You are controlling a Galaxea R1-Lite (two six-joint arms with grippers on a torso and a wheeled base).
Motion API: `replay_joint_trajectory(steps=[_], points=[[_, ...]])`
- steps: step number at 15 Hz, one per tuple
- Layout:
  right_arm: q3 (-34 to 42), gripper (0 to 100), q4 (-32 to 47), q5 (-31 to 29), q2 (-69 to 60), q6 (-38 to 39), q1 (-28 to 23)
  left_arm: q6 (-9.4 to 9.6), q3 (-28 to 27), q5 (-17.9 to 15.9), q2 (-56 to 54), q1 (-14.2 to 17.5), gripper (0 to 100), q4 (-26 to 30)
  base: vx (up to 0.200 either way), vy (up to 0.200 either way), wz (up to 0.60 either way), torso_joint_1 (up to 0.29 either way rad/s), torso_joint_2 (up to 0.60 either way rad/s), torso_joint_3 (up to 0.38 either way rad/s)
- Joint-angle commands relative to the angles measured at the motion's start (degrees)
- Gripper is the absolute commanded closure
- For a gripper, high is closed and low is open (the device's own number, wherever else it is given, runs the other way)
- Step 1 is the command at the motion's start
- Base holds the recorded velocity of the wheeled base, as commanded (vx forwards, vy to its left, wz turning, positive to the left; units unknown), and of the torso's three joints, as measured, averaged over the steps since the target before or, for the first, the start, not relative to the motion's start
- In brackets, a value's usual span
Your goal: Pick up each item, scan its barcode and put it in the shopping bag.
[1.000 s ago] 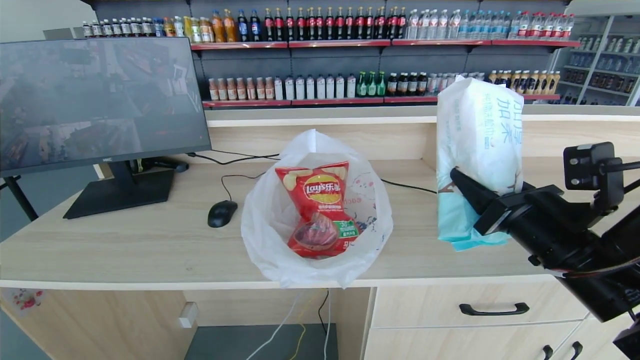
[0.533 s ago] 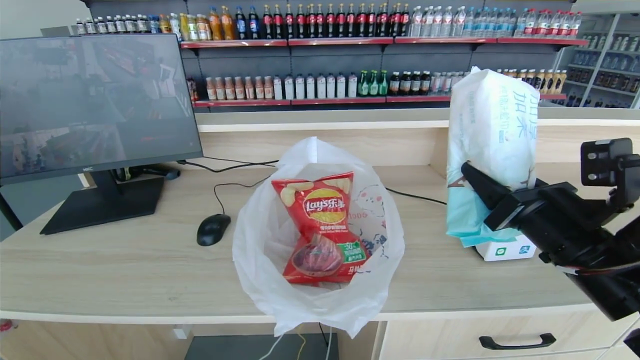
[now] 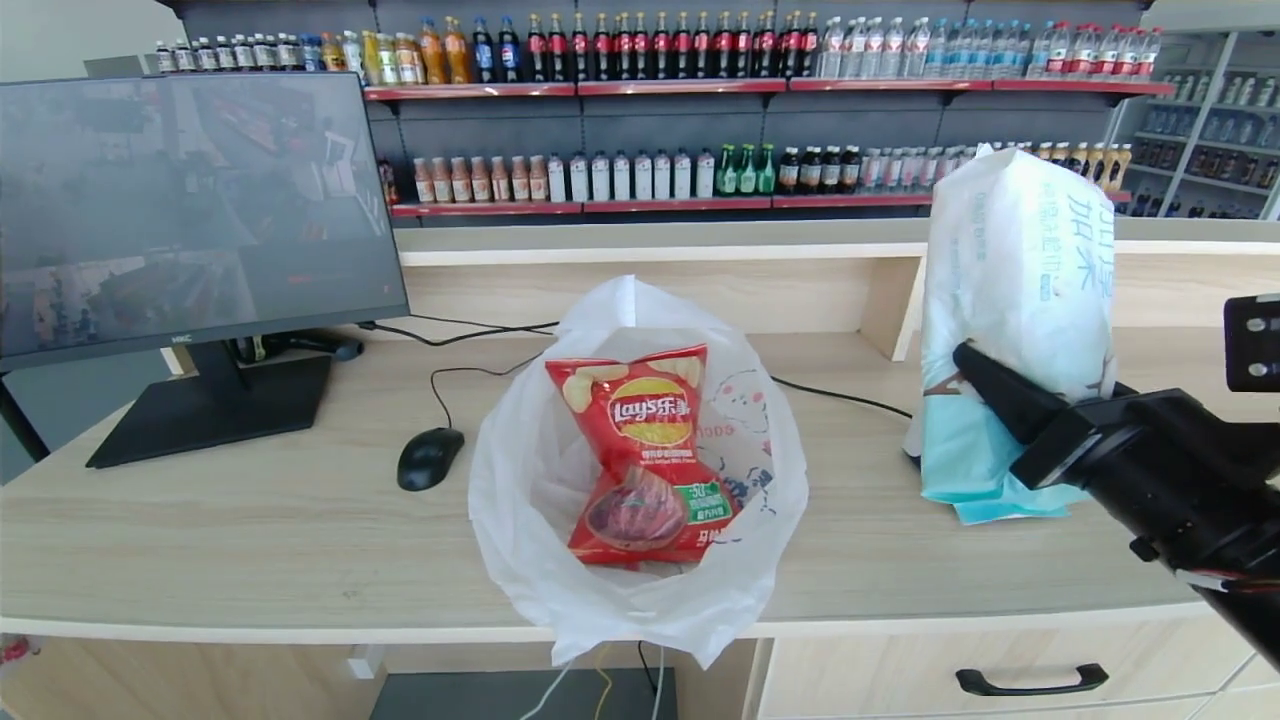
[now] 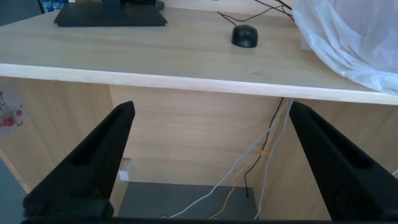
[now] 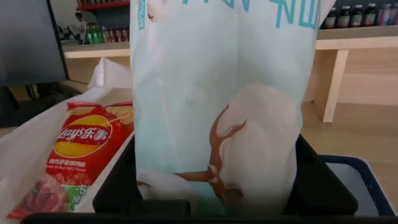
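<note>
- The right gripper (image 3: 990, 385) is clamped on the tissue pack (image 3: 1015, 270). One black finger lies across the pack's near face, low down where the white wrapper turns teal.
- The pack stands upright at the right of the counter (image 3: 250, 530), well apart from the shopping bag (image 3: 520, 470). Whether its lower end touches the counter top, I cannot tell.
- The shopping bag sits open at the counter's middle, with a red chips bag (image 3: 640, 420) leaning inside it.
- The right wrist view shows both fingers, one pressed on each side of the pack, with the chips bag beyond.
- The left wrist view shows the left gripper (image 4: 211, 112) below the counter's near edge, fingers spread wide and holding nothing.
- A mouse (image 3: 430, 457) lies just left of the shopping bag, and a monitor (image 3: 190, 200) stands at far left.
</note>
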Motion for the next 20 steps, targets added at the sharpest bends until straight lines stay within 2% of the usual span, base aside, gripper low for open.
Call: replay_joint_trajectory(steps=[1,2,3,4,5,7,11,20], points=[[-4.7,100,20.0,-0.8,-13.3,-0.1,-0.4,-0.01,0.0,0.0,0.0,0.1,0,0.0,0.000,0.000,0.00,0.000,0.00,0.000],[-7.0,100,27.6,-0.8,-16.0,0.1,-1.2,-0.01,0.0,0.0,0.0,0.1,0,0.0,0.000,0.000,0.00,0.000,0.00,0.000],[-11.6,100,42.2,-0.6,-20.9,1.4,-3.1,-0.01,0.0,0.0,0.0,0.1,0,0.0,0.000,0.000,0.00,0.000,0.00,0.000],[-12.9,100,46.5,-0.6,-22.2,2.2,-3.5,-0.01,0.0,0.0,0.0,0.1,0,0.0,0.000,0.000,0.00,0.000,0.00,0.000],[-15.7,100,59.3,-0.6,-25.5,4.3,-4.1,-0.01,0.0,0.0,0.0,0.0,0,0.0,0.000,0.000,0.00,0.000,0.00,0.000],[-18.1,100,66.9,-0.6,-26.4,5.2,-5.5,-0.01,0.0,0.0,0.0,0.0,0,0.0,0.000,0.000,0.00,0.000,0.00,0.000],[-16.6,100,68.6,-0.5,-23.6,5.2,-9.8,-0.01,0.0,0.0,0.0,0.0,0,0.0,0.000,0.000,0.00,0.000,0.00,0.000],[-13.8,100,66.9,-0.5,-13.8,4.2,-9.8,0.08,0.0,0.0,0.0,0.0,0,-0.4,0.000,0.000,0.00,0.000,0.00,0.000]])
